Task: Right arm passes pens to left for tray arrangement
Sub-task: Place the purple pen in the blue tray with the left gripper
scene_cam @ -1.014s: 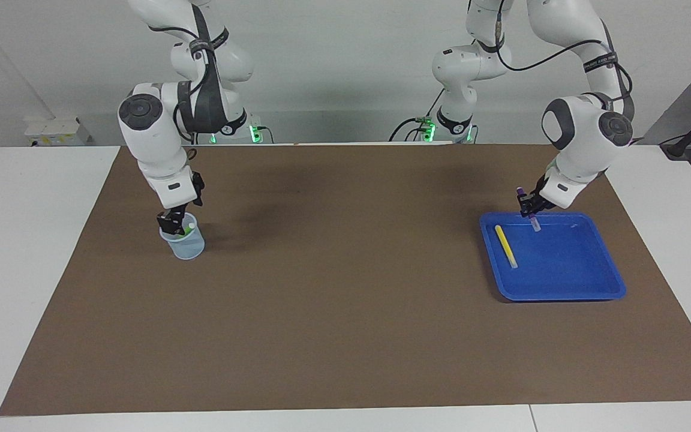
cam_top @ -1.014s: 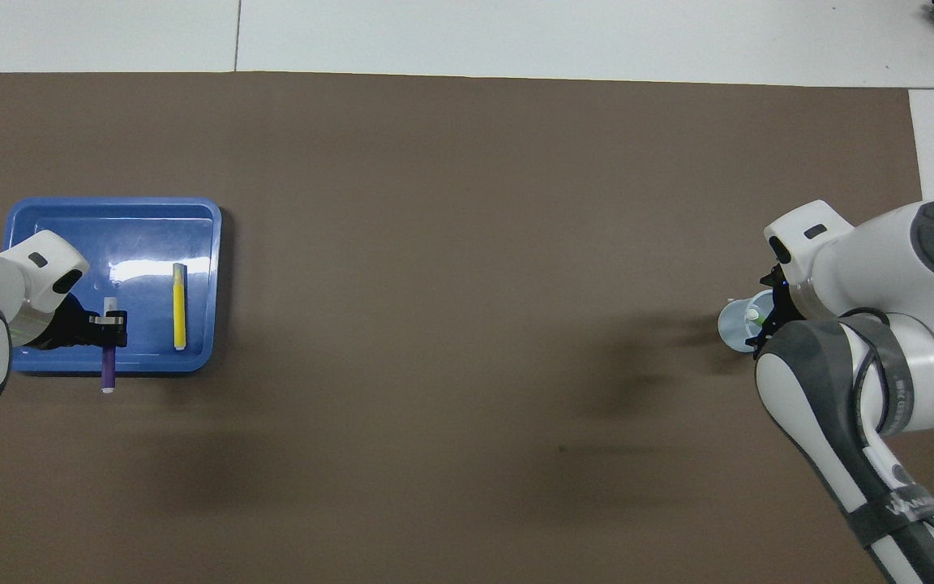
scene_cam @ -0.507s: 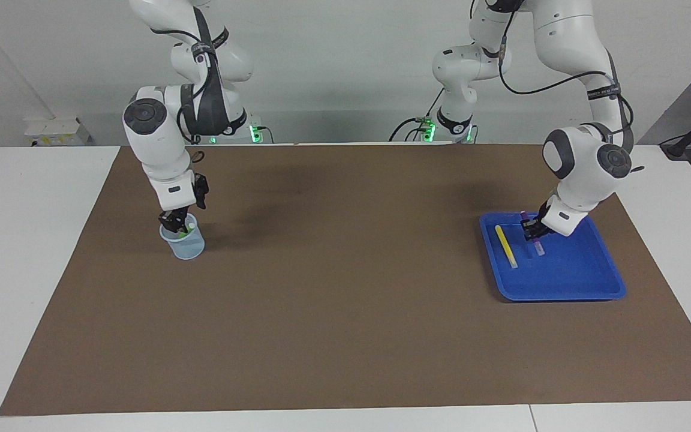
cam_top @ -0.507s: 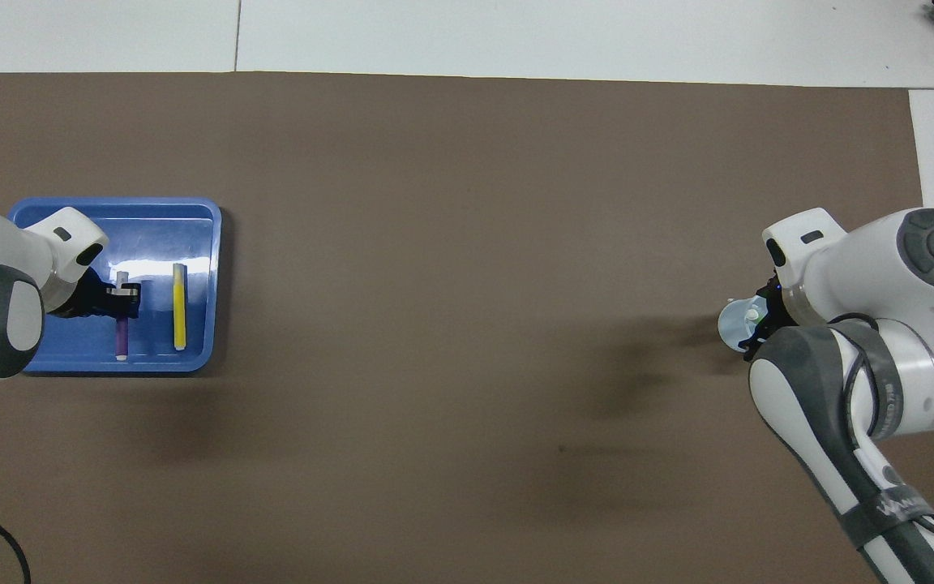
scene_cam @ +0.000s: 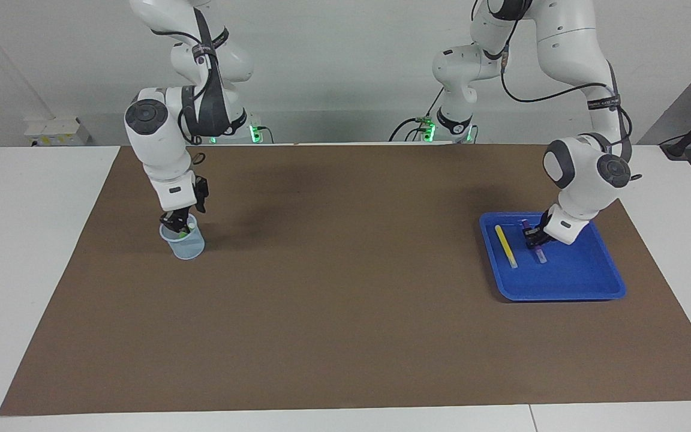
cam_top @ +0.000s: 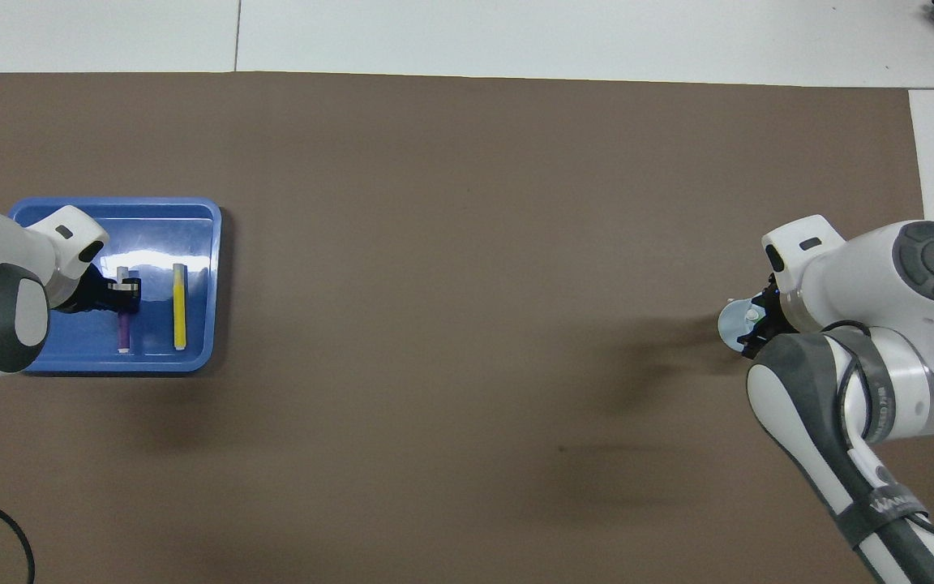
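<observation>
My left gripper [scene_cam: 531,239] is low inside the blue tray [scene_cam: 585,282], at the left arm's end of the brown mat [scene_cam: 345,312]. Its jaws are closed around the purple pen [cam_top: 123,324]. The pen lies nearly flat, pale end pointing away from the robots, and seems to touch the tray floor, though I cannot confirm contact. The yellow pen [scene_cam: 506,246] lies flat in the tray just beside the purple one, roughly parallel to it, toward the right arm's end; the two are apart.

My right gripper [scene_cam: 176,223] is at the right arm's end of the mat, tips dipped into the mouth of the small pale cup [scene_cam: 186,245]. The green pen [scene_cam: 188,231] stands in that cup, its whitish end showing at the rim beside my fingers. Jaw opening there: cannot tell, nor whether the fingers touch the green pen.
</observation>
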Controlling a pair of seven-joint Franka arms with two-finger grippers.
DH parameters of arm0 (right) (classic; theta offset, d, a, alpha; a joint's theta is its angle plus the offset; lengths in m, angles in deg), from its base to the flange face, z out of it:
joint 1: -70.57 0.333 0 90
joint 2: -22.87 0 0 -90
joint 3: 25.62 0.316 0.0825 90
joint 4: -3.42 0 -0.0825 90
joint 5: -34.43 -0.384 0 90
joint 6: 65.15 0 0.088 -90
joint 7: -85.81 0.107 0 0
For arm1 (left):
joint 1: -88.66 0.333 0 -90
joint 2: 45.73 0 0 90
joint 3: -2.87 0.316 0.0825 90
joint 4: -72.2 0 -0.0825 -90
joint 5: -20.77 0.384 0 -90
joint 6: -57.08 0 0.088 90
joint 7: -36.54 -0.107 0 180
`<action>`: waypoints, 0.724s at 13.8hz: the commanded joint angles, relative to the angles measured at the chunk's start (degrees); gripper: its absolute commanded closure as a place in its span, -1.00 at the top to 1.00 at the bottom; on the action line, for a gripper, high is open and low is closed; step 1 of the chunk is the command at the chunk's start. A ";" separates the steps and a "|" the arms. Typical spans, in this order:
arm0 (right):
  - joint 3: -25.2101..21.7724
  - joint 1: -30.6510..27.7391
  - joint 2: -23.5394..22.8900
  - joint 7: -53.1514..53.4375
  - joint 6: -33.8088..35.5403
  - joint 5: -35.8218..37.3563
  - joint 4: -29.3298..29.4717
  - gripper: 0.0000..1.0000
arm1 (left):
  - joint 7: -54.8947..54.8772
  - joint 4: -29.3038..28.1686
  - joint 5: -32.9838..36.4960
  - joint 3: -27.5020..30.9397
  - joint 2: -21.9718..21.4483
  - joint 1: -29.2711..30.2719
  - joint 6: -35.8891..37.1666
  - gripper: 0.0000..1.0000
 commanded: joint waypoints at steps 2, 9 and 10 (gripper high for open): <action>0.52 -1.14 -0.39 0.66 -1.77 1.04 -0.73 0.17 | -0.33 0.91 1.08 -0.26 2.73 0.12 -3.12 -0.25; 0.60 -1.76 -1.09 0.22 -1.95 1.04 -0.73 -0.36 | 3.34 1.52 0.29 -0.52 2.73 -0.40 -2.50 1.00; 0.52 -1.76 -1.18 0.22 -2.04 1.04 -0.73 -0.56 | 6.50 1.70 0.29 -0.61 2.64 -0.58 -2.50 1.00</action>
